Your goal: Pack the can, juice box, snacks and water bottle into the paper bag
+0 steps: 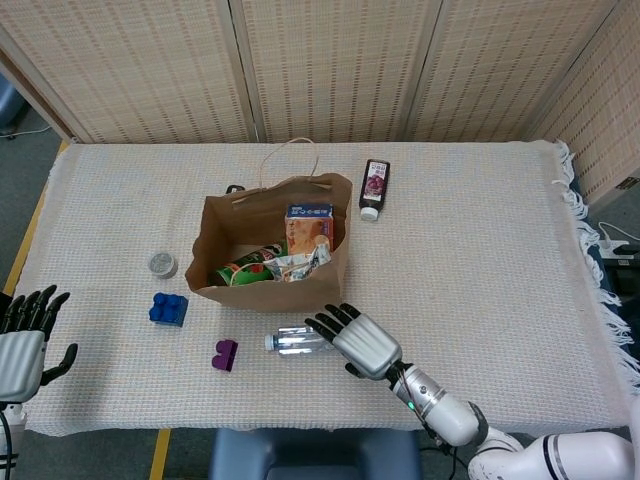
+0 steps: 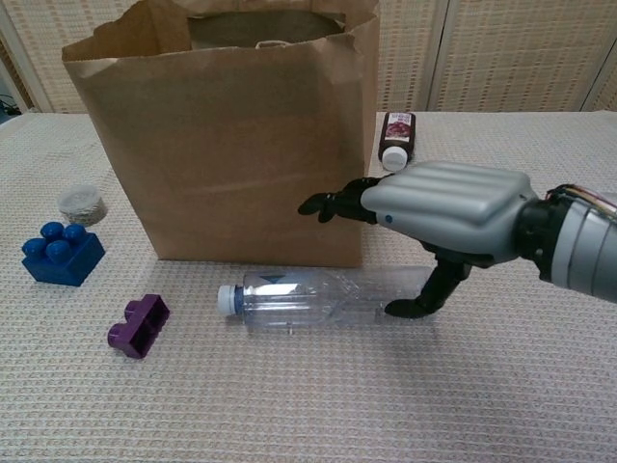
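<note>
One water bottle (image 2: 328,297), one paper bag (image 2: 231,145), two toy blocks (image 2: 60,253)

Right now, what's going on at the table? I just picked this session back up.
The right hand hovers open over the clear water bottle, which lies on its side in front of the paper bag; its thumb is beside the bottle, but nothing is gripped yet. In the head view the bag holds the juice box, the can and the snacks. The left hand waits open at the table's near left edge. The bottle is the only item left to pack.
</note>
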`<action>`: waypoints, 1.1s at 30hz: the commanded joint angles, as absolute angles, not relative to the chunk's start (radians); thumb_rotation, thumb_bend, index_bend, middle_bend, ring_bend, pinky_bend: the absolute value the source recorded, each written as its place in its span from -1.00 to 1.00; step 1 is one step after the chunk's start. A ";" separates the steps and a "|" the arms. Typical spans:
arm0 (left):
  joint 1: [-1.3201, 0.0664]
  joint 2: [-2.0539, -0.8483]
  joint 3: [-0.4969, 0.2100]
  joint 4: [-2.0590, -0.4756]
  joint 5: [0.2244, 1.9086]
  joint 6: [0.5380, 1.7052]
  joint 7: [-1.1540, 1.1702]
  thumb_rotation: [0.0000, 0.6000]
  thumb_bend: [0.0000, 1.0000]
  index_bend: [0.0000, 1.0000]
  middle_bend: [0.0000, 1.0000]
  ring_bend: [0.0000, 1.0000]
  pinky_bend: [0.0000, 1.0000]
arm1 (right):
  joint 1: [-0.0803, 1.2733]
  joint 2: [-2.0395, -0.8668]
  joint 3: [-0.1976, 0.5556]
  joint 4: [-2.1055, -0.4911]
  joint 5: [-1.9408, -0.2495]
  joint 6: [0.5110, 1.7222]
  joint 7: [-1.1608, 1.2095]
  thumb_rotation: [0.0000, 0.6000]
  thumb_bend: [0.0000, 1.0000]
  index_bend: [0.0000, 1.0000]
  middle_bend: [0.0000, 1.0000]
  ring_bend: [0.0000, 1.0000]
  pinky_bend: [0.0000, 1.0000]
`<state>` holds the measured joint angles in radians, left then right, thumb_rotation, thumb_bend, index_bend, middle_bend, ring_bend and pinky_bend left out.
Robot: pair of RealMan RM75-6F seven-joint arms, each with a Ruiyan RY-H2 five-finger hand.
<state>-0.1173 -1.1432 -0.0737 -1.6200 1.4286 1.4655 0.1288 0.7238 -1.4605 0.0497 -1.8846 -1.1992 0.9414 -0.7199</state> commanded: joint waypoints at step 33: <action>-0.119 -1.141 -0.073 -1.619 1.431 1.462 0.119 1.00 -0.25 -0.80 -1.00 -1.00 -1.00 | 0.826 -1.594 0.051 -1.784 -1.002 1.010 -0.777 1.00 -0.46 0.17 0.11 0.16 0.28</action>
